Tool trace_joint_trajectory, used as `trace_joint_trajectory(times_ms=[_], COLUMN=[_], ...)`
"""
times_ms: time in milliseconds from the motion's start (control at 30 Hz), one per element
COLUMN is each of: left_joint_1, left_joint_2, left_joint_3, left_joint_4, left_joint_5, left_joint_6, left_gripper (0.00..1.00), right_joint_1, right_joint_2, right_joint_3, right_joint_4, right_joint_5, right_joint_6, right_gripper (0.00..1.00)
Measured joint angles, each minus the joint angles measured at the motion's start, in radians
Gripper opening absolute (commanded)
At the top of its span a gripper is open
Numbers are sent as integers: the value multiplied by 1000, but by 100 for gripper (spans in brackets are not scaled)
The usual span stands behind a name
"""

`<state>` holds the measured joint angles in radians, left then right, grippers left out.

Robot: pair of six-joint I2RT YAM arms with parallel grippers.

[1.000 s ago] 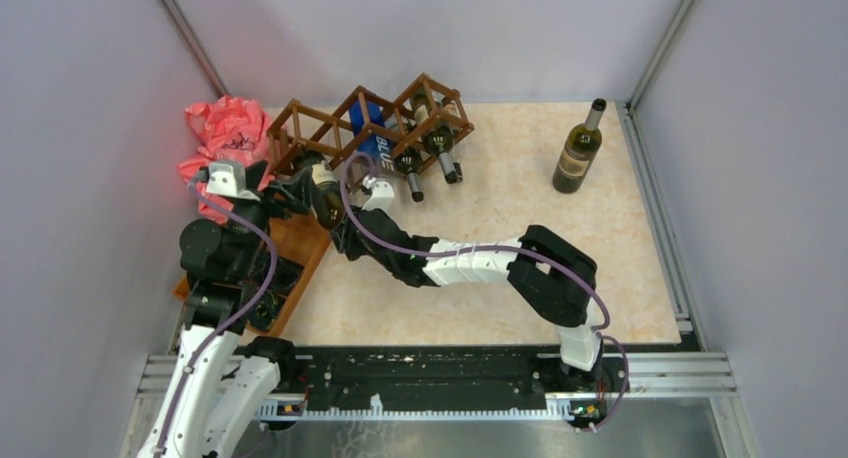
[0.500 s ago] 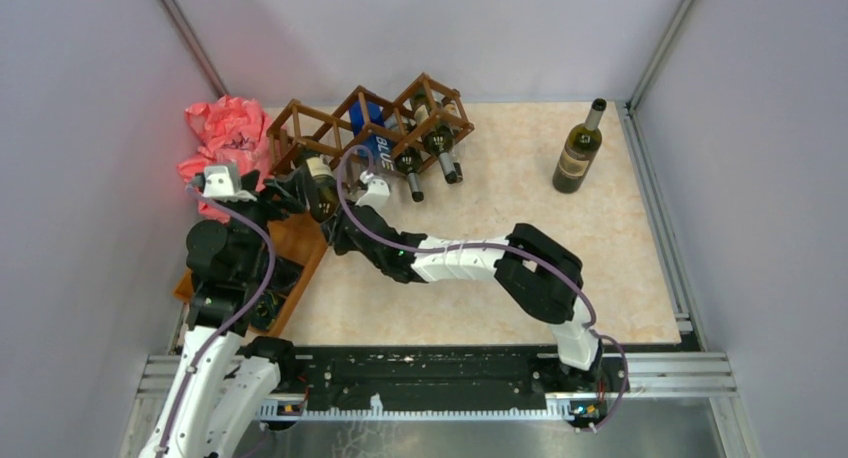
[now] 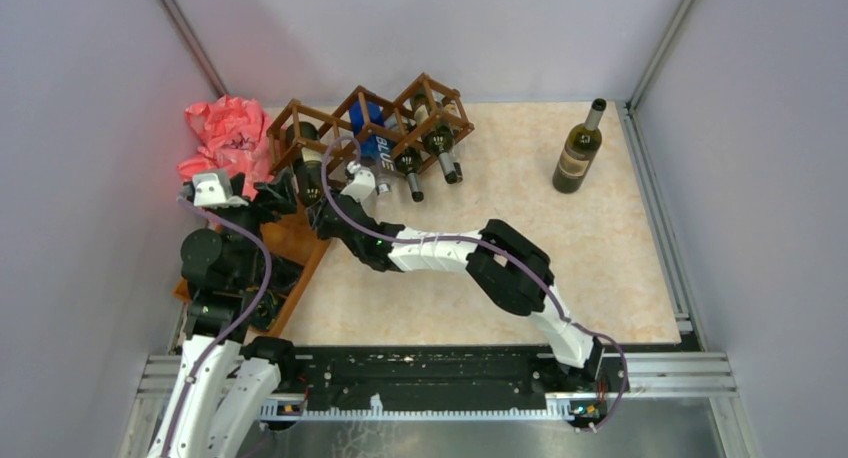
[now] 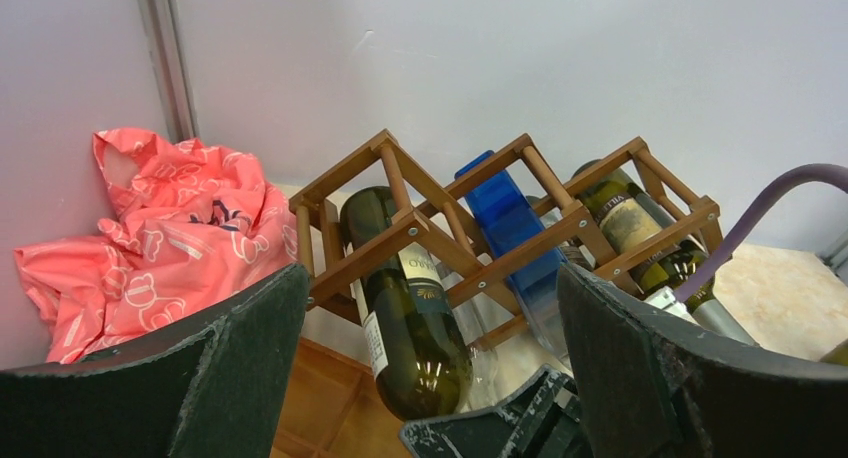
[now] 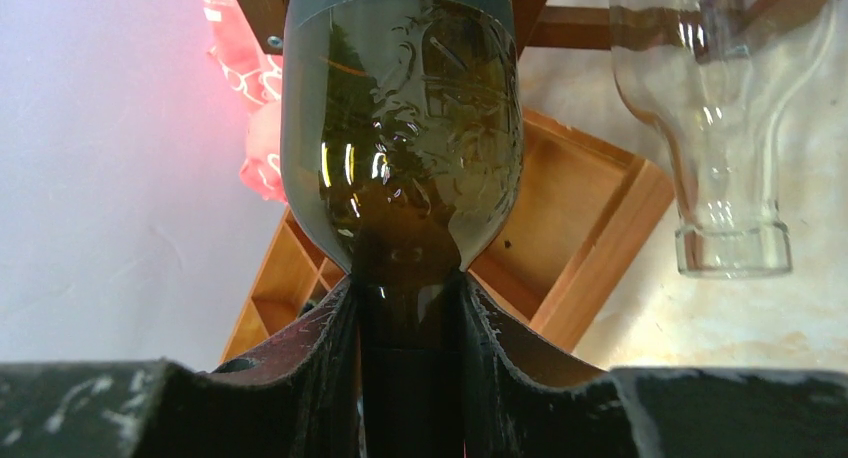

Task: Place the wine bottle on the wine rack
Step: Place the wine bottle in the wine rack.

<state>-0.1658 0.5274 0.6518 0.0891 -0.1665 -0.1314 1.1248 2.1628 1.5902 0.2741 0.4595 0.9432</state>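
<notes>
1. Seen from the top external camera, the wine rack (image 3: 372, 126) is a dark lattice just beyond both sets of fingertips.
   - The wine bottle (image 3: 309, 170) lies in the end cell nearest the left gripper (image 3: 274, 191), with its neck out toward the right gripper (image 3: 324, 211).
   - A blue carton (image 3: 378, 144) sits in the next cell.
   - Two dark bottles (image 3: 438, 140) fill the far cells, necks protruding.
   - A spare bottle (image 3: 579, 146) stands upright, well apart from either gripper.
   - The compartment tray (image 3: 296, 246) sits under the left arm, which hides its contents.
2. Left wrist:
   - The fingers (image 4: 215, 373) are spread wide and hold nothing.
   - The wine bottle and rack show between them, ahead of the tips.
   - A pink bag (image 4: 160, 238) lies beyond the left-hand finger.
   - A black part at the lower edge covers the wine bottle's neck end.
3. Right wrist:
   - The fingers (image 5: 325, 363) pinch the wine bottle's neck.
   - Its shoulder and body rise straight ahead of the tips, into the rack.
   - A clear glass bottle (image 5: 722, 128) lies off to the right of the fingers.
   - The tray behind is only partly visible.
</notes>
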Motion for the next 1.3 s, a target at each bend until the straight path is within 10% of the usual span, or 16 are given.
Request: trace_joint_trajectory(times_ms=[800,1033,1067,1100,1300], left_joint_1=[11,12,13,14,16], left_joint_2=[-61,-66,-67,-68,-74], left_joint_3=[-17,-17,-17,-18,-21], left_joint_4=[1,2,1,1,2], left_joint_5=[-69,-77,-78,-79,-80], left_joint_6=[36,40,40,41,43], left_gripper=[99,99,99,99,99], right_joint_1=[-55,-68,-68,-71,-100], right_joint_2=[190,208,208,208,208], right_joint_3=[292,318,318,318,317], right_joint_4=[-49,-50,-47,-41,-1], right_joint_5=[11,-11,-7,0,5], right_joint_6=[26,17,14,7,-28], right_gripper=[12,54,89,97,98])
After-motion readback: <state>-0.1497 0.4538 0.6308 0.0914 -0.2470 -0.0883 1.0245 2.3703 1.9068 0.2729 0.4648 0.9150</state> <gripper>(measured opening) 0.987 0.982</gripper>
